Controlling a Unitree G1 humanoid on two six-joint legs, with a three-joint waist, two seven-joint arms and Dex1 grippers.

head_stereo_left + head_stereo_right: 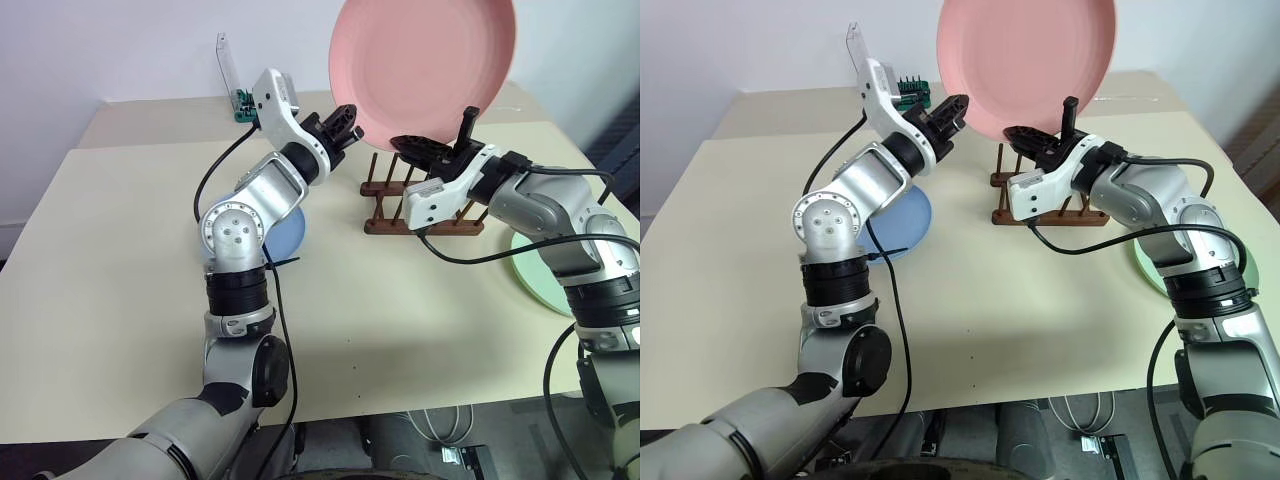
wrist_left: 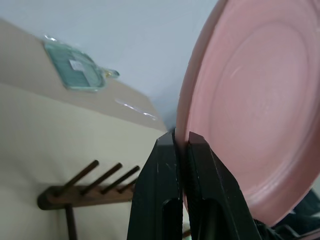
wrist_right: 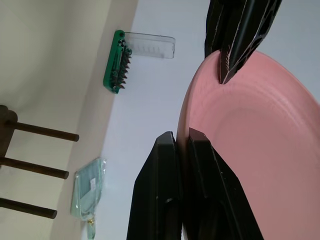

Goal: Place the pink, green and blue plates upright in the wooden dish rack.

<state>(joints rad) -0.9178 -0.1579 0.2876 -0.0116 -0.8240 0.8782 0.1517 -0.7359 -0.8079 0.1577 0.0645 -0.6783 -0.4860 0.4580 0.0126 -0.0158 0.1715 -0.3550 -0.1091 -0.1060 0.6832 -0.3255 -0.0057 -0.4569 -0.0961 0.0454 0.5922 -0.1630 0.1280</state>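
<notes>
Both arms reach forward: left end effector [image 2: 182,145] and right end effector [image 3: 181,142] clamp one pink plate [image 1: 425,65] upright above one wooden dish rack [image 1: 420,205]; one blue plate [image 1: 902,222], one green plate [image 1: 545,275] lie on the table [image 1: 120,300]

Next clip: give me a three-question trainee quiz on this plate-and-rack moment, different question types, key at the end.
1. True or false: the pink plate already stands between the pegs of the wooden dish rack.
2. Which grippers pinch the pink plate's rim? A) left gripper alone B) right gripper alone C) both
3. Fill in: the blue plate lies flat on the table beside the robot's ____ arm.

Key:
1. False; it is held up in the air above the rack.
2. C.
3. Left; the green plate lies by the right arm.
</notes>
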